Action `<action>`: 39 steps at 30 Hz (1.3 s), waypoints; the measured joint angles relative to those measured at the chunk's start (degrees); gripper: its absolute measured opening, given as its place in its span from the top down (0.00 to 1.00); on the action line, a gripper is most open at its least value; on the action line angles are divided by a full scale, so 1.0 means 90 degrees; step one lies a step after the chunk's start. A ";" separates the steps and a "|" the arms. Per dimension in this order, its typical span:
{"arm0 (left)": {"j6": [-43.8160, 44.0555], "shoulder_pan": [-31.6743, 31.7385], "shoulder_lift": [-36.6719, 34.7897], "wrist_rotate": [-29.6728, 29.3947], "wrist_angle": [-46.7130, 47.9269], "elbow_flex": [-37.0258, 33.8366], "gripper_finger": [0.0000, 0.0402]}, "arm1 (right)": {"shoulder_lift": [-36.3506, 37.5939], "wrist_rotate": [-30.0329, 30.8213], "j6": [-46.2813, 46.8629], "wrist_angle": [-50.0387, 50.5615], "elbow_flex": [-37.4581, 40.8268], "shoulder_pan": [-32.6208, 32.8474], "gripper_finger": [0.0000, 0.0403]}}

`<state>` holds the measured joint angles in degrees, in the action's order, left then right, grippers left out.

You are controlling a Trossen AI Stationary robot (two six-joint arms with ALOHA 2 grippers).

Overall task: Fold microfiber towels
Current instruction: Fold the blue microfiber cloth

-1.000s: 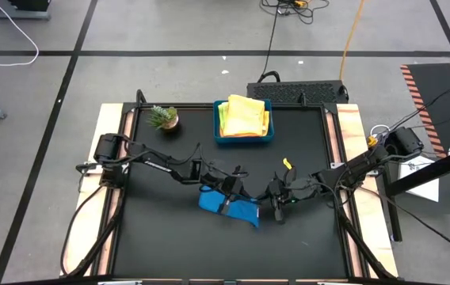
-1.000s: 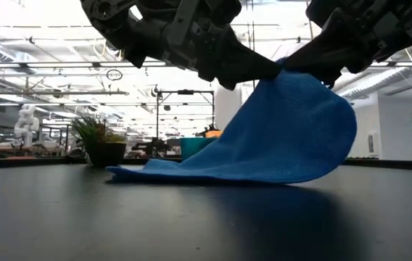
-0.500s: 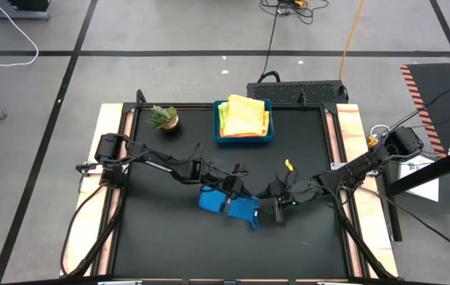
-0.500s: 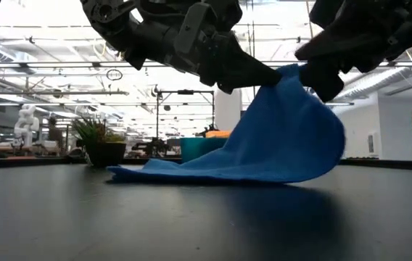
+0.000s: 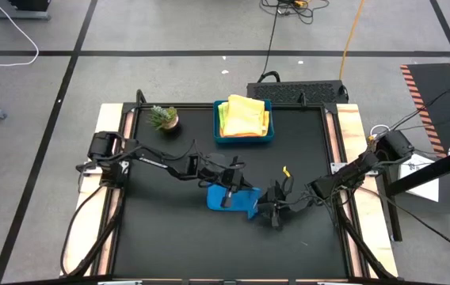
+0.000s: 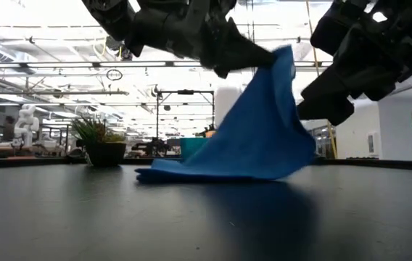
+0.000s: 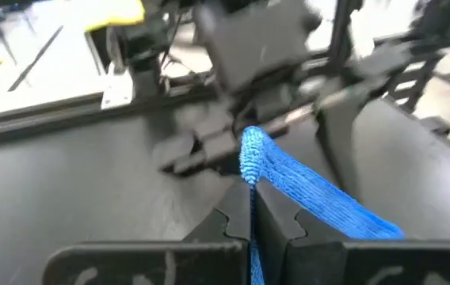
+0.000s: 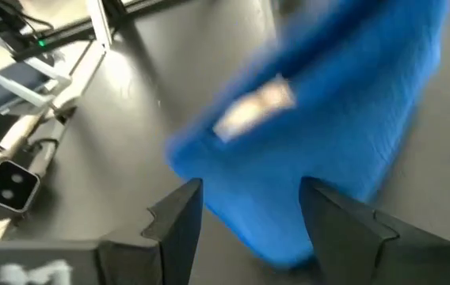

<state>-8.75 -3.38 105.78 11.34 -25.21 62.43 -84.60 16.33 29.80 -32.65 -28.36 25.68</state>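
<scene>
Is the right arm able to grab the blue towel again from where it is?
Probably yes. The right gripper hangs open right beside the blue towel, nothing between them; the left gripper holds its corner up.

Towel [image 5: 231,199] lies mid-table, tray [image 5: 243,136] behind it, plant [image 5: 164,118] left of tray.

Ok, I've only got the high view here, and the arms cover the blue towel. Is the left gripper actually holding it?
Observer: Yes. The left wrist view shows the left gripper shut on an edge of the blue towel.
Operator: And the right one?
Observer: The right gripper is open, with the towel in front of its fingers, not gripped.
Operator: Is the towel off the table?
Observer: Partly. The low view shows the gripped corner raised and the opposite edge lying on the table.
</scene>
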 joint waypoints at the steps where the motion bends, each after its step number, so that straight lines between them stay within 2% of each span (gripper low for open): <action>1: 0.0002 0.0005 0.0002 -0.0072 0.0041 -0.0005 0.99 | 0.0003 0.0004 -0.0002 -0.0034 0.0000 0.0011 0.49; 9: 0.0002 0.0097 -0.0020 -0.0469 0.0408 -0.0007 0.99 | 0.0469 0.0079 -0.0190 -0.0059 0.0002 0.0332 0.50; 14: 0.0027 0.0140 -0.0020 -0.0482 0.0432 -0.0007 0.98 | 0.1017 0.1024 -0.0567 0.0310 0.0000 0.0751 0.50; 17: 0.0017 0.0169 -0.0020 -0.0484 0.0436 -0.0007 0.99 | 0.1057 0.1747 -0.0603 0.0496 -0.0049 0.1097 0.50; 22: 0.0014 0.0241 -0.0020 -0.0489 0.0441 -0.0007 0.97 | 0.0523 0.2701 -0.0479 0.1026 -0.0523 0.1491 0.50; 29: 0.0051 0.0262 -0.0017 -0.0494 0.0445 -0.0007 0.99 | -0.0605 0.3828 0.0301 0.1766 -0.1515 0.1510 0.50; 39: 0.0075 0.0260 -0.0015 -0.0496 0.0462 -0.0007 0.98 | -0.1332 0.4012 0.1453 0.2147 -0.1683 0.1315 0.50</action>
<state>-8.08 -1.04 105.65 6.87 -21.06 62.37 -96.58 52.44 42.87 -13.33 -43.51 37.51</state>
